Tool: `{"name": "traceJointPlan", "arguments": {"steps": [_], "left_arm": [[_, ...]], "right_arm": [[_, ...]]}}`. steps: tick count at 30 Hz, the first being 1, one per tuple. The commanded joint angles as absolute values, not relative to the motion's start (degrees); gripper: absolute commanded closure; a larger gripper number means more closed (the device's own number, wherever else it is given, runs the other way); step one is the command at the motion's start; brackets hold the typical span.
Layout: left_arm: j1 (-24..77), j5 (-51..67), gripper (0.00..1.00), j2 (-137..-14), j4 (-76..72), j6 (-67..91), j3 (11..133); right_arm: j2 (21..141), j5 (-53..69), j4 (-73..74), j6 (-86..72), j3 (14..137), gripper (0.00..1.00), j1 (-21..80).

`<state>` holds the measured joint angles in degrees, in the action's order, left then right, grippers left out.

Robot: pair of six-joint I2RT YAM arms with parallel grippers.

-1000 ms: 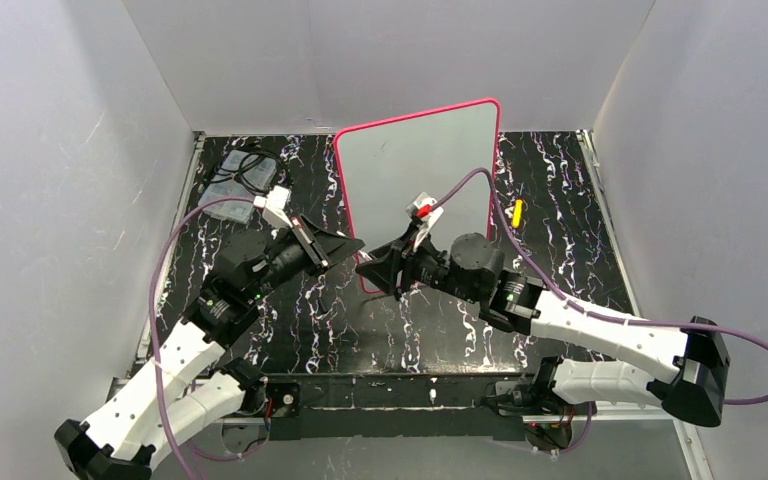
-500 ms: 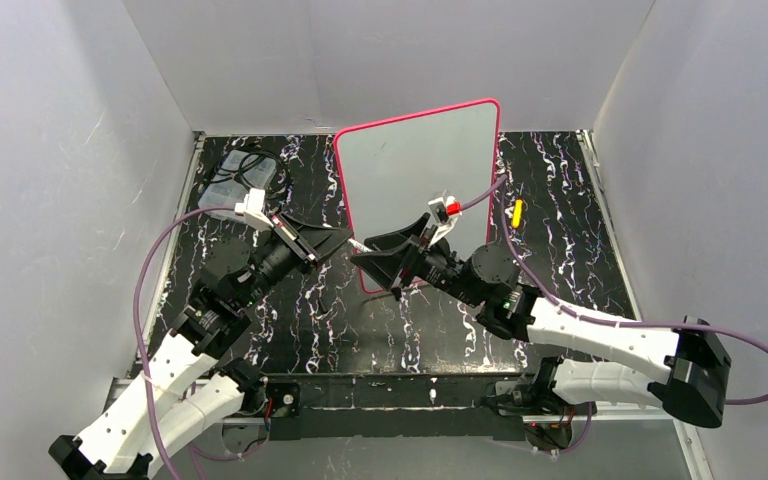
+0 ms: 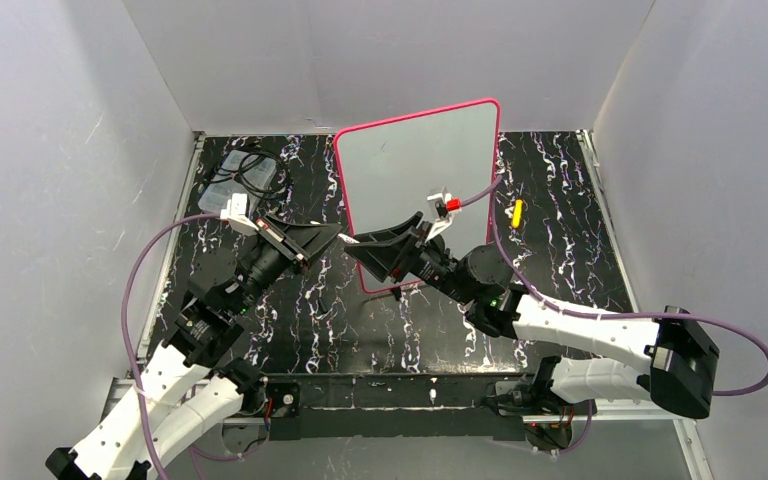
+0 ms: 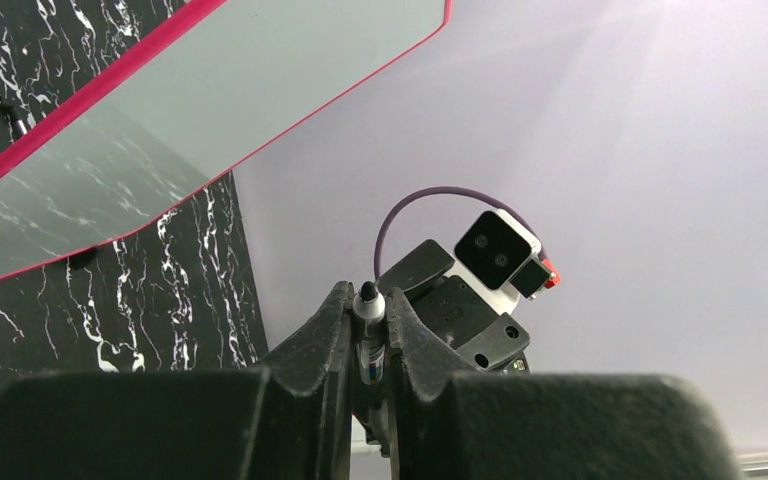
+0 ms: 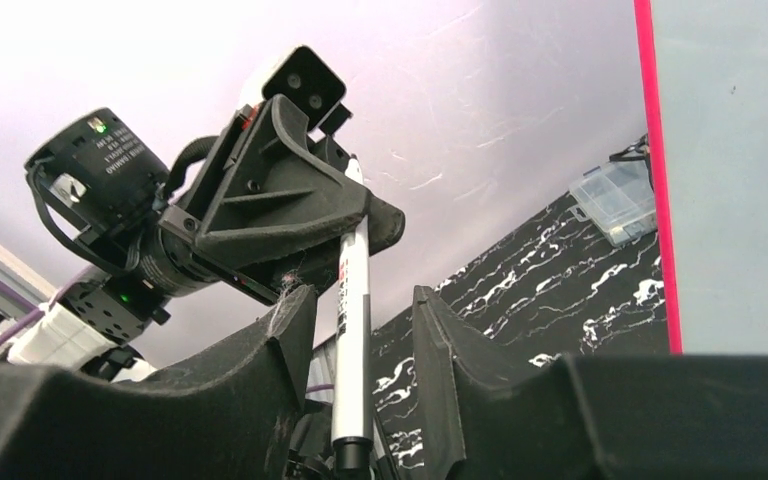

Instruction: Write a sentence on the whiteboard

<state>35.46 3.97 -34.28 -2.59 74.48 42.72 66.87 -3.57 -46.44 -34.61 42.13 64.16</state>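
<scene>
The whiteboard (image 3: pixel 415 170) stands upright at the back of the table, pink-framed, its face blank; the sentence is not in view. In front of its lower left corner my two grippers meet tip to tip. My left gripper (image 3: pixel 333 236) is shut on a white marker (image 4: pixel 367 335), whose black tip pokes out past the fingertips. The marker (image 5: pixel 352 320) runs on between the fingers of my right gripper (image 5: pixel 360 300), which stands open around it with a clear gap on the right side. The whiteboard's edge (image 5: pixel 735 150) shows at the right of the right wrist view.
A clear plastic box (image 3: pixel 235 175) with black cables sits at the back left. A small yellow object (image 3: pixel 517 211) lies right of the board. Grey walls close in the table on three sides.
Both grippers have shifted left and slightly up, staying tip to tip. The right wrist has turned, and its jaws have narrowed round the marker.
</scene>
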Motion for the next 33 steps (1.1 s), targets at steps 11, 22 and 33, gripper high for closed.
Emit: {"name": "traceJointPlan", "arguments": {"steps": [11,22,33], "left_arm": [[35.6,-1.6,1.0,-32.9,-4.2,76.8,41.2],[35.6,-2.7,1.0,-32.1,-4.2,77.8,40.2],[35.6,-2.6,1.0,-32.0,-4.2,78.3,39.9]], "right_arm": [[69.4,-3.5,-54.2,-37.3,45.5,0.61,64.6],[70.9,-3.2,-56.1,-38.3,46.5,0.67,64.6],[70.9,-3.5,-56.3,-38.0,47.0,0.73,64.6]]}}
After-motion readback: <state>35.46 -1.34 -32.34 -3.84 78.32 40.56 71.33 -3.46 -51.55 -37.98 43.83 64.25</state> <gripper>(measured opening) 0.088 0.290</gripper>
